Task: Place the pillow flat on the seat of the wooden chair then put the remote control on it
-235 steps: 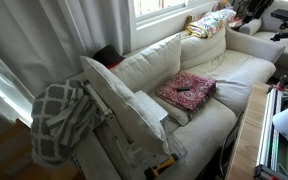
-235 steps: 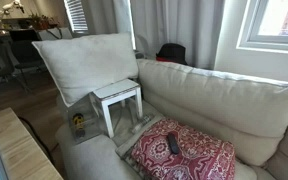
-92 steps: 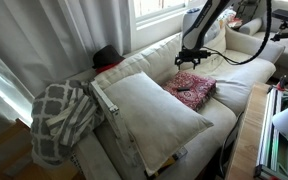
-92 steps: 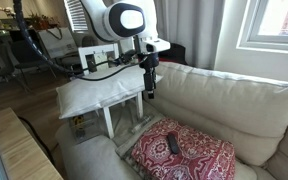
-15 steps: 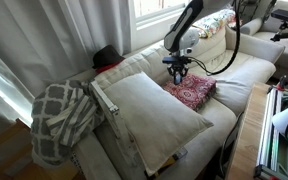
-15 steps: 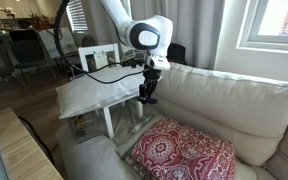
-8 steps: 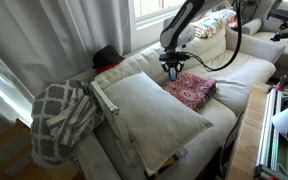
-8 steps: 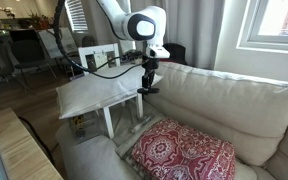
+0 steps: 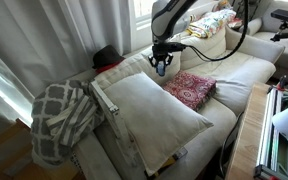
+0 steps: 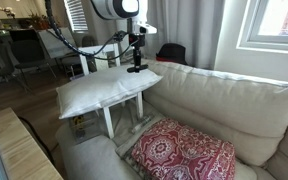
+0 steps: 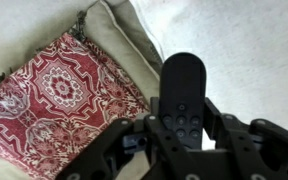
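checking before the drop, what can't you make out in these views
Seat of the wooden chair: hidden under the pillow in an exterior view.
The remote control: plain in the wrist view, too small and dark at the end effector in exterior views.

Red patterned cushion (image 9: 189,89) on cream sofa (image 9: 239,70); grey checked blanket (image 9: 56,120) near curtains (image 9: 44,35).

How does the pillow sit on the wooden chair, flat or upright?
Flat: in an exterior view the pillow lies broad side down on the wooden chair.
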You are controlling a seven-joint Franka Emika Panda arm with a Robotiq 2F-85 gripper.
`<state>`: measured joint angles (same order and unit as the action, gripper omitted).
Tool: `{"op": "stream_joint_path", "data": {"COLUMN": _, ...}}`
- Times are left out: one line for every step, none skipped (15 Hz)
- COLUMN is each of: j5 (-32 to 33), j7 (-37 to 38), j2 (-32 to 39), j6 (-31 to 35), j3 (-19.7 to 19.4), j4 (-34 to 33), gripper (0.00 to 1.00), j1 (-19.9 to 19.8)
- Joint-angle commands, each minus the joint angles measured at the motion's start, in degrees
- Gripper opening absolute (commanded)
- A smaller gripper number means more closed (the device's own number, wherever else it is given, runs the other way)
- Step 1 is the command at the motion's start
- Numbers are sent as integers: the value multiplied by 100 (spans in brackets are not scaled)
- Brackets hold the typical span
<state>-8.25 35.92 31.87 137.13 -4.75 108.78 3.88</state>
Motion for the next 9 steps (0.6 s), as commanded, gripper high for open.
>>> {"op": "stream_joint_path", "data": {"j5": -83, "j7": -851, "j2": -153, "j6": 31, "j3": 381, "j4": 79, "gripper": 17, "j1": 10}}
{"op": "stream_joint_path", "data": {"j5": -100, "j7": -1057, "j2": -157, "j6": 15, "j3": 486, "j4": 70, "gripper": 17, "j1": 53}}
{"op": "stream_joint_path", "data": {"j5": -82, "j7": -1260, "j2": -140, "j6": -37, "j3": 574, "j4": 44, "gripper": 17, "j1": 85}}
{"op": "stream_joint_path", "data": {"j5": -88, "j7": -1456, "j2": -136, "j6": -63, "j3": 691, "j4": 49, "gripper": 17, "j1": 119}}
{"op": "stream_joint_path", "data": {"j5": -59, "j7": -1644, "j2": -114, "j6": -78, "j3": 780, "j4": 49, "gripper": 17, "j1": 163}}
{"op": "stream_joint_path", "data": {"j5": -60, "j7": -1869, "j2": -80, "j6": -111, "j3": 881, "j4": 18, "gripper": 17, "j1": 180}}
{"op": "stream_joint_path", "data": {"j5": -58, "j7": -2098, "j2": -31, "j6": -116, "j3": 975, "j4": -15, "gripper": 17, "j1": 199}}
{"op": "stream_joint_path", "data": {"j5": -57, "j7": -2338, "j2": 2, "j6": -135, "j3": 1066, "j4": -44, "gripper": 17, "j1": 206}}
{"op": "stream_joint_path", "data": {"j5": -57, "j7": -2581, "j2": 22, "j6": -162, "j3": 1152, "j4": -55, "gripper": 17, "j1": 204}}
